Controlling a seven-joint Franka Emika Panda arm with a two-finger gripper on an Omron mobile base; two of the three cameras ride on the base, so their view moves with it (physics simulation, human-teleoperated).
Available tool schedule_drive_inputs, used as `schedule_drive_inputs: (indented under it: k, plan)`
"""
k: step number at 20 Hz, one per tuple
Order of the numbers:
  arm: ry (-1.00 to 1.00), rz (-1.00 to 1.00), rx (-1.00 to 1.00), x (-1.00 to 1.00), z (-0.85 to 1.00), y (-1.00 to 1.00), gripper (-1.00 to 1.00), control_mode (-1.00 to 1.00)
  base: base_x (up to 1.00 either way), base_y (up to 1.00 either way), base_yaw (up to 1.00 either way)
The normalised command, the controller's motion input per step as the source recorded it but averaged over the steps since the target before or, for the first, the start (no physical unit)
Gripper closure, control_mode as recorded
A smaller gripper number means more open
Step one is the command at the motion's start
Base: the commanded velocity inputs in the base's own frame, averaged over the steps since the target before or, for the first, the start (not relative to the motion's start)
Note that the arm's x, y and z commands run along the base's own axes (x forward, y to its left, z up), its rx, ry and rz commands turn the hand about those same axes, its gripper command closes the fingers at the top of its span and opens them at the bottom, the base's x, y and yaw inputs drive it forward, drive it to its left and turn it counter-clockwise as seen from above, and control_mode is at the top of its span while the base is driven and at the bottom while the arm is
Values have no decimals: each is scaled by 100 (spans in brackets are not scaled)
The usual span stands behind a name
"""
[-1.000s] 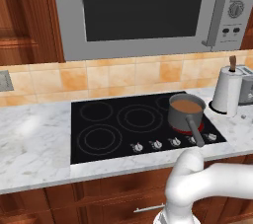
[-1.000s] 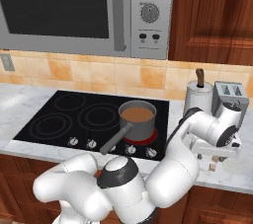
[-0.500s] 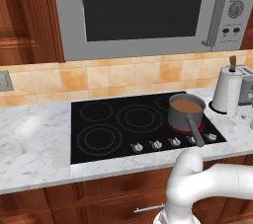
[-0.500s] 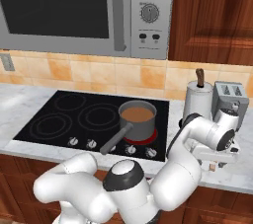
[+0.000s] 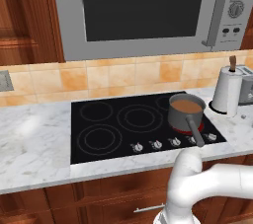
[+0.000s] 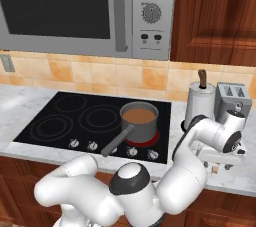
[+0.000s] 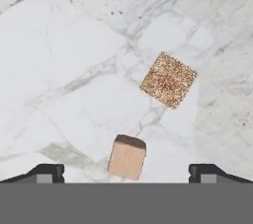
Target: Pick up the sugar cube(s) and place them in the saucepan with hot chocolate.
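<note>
The end effector [image 7: 126, 173] hangs over the white marble surface [image 7: 64, 70] with its 2 dark fingertips [image 7: 47, 172] spread wide apart, released and gripping nothing. In the hand view 2 cubes lie on the marble: a plain tan sugar cube [image 7: 127, 157] sits low in the picture, between the fingertips but touching neither, and a brown speckled sugar cube [image 7: 168, 80] lies a little beyond it, turned corner-on so it reads as a diamond. The 2 cubes are near each other but apart. In the right base view the arm bends down to the right part of the surface, its wrist low over the front edge just in front of the toaster [image 6: 232, 100], and a small tan cube shows under the hand there. The saucepan with hot chocolate [image 5: 186, 113] stands on the front right burner of the black cooktop [image 5: 113, 124], where a red ring shows beneath it; it holds brown liquid and its long grey handle points toward the front edge of the surface, over the row of knobs. The saucepan is well apart from the cubes, with the paper-towel roll [image 5: 228, 90] standing upright on the surface between the cooktop and the toaster. A grey microwave [image 5: 148, 11] hangs above the cooktop, over an orange tiled backsplash, with wooden cabinets beside it.
</note>
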Motion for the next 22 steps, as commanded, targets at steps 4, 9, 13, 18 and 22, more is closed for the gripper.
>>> schedule_drive_inputs:
  k: [4, 9, 13, 18, 22]
  plan:
    - [0, 0, 0, 2, -1, -6, -100, -100, 0, 0, 0]
    - [0, 0, 0, 0, -2, 0, -100, -100, 0, 0, 0]
    - [0, 0, 0, 0, -2, 0, -100, -100, 0, 0, 0]
    - [0, 0, 0, 0, -12, 0, -100, -100, 0, 0, 0]
    - [0, 0, 0, 0, -23, 0, -100, -100, 0, 0, 0]
